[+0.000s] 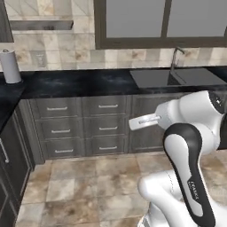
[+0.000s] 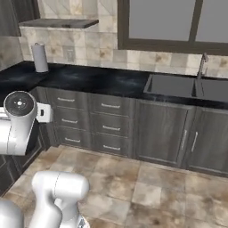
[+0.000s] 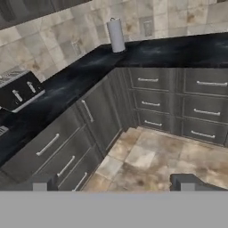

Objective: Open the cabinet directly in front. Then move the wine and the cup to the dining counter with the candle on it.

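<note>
While the arm (image 1: 190, 155) stands folded above the floor, the hand (image 3: 116, 182) is fully open and empty, aimed down at the corner of the black surface (image 3: 89, 67). A toaster (image 3: 18, 91) and paper roll (image 3: 116, 35) rest there; no task item is visible.

A counter (image 1: 88, 82) runs along the back wall, with the paper towel roll (image 1: 9, 66) standing on it at its left end, about ten o'clock in the left base view, and the sink (image 1: 177, 79) sunk into it at about two o'clock, the tap (image 1: 175, 60) rising behind the basin beneath the window (image 1: 162, 22). Under the counter sit stacked drawers (image 1: 82, 128), with cupboard doors (image 2: 178, 140) to their right below the sink. In the hand view the counter turns a corner just beside the roll, and the toaster (image 3: 18, 91) stands on the side run at about nine o'clock, well apart from the roll at twelve.
</note>
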Robot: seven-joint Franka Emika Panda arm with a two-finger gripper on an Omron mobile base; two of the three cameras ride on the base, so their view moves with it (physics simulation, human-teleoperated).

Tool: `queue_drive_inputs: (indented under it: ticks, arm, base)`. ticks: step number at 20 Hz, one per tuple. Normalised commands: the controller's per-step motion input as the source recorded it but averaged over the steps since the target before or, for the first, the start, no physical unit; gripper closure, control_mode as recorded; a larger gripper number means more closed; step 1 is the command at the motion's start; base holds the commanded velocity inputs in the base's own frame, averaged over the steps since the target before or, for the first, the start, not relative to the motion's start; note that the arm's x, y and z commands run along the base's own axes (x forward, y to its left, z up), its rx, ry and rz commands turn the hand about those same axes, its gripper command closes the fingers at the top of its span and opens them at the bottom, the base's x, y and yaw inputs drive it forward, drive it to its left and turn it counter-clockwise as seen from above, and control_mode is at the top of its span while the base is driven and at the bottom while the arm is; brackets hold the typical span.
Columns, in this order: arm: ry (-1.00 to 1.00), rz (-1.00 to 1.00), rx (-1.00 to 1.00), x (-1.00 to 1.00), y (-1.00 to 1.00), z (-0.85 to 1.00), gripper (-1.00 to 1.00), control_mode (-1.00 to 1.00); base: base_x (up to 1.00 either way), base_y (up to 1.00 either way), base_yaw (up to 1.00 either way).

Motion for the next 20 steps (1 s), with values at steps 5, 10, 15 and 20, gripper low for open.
queue_drive_inputs:
  ticks: [5, 10, 15, 20]
  arm:
    - [0.00, 0.00, 0.00, 0.00, 0.00, 0.00, -1.00, 1.00]
    - [0.00, 0.00, 0.00, 0.00, 0.00, 0.00, -1.00, 1.00]
    - [0.00, 0.00, 0.00, 0.00, 0.00, 0.00, -1.00, 1.00]
    - [0.00, 0.00, 0.00, 0.00, 0.00, 0.00, -1.00, 1.00]
  base:
    - [1.00, -0.01, 0.41]
    - [1.00, -0.07, 0.57]
    - [0.99, -0.08, 0.70]
    - [0.69, -0.03, 0.82]
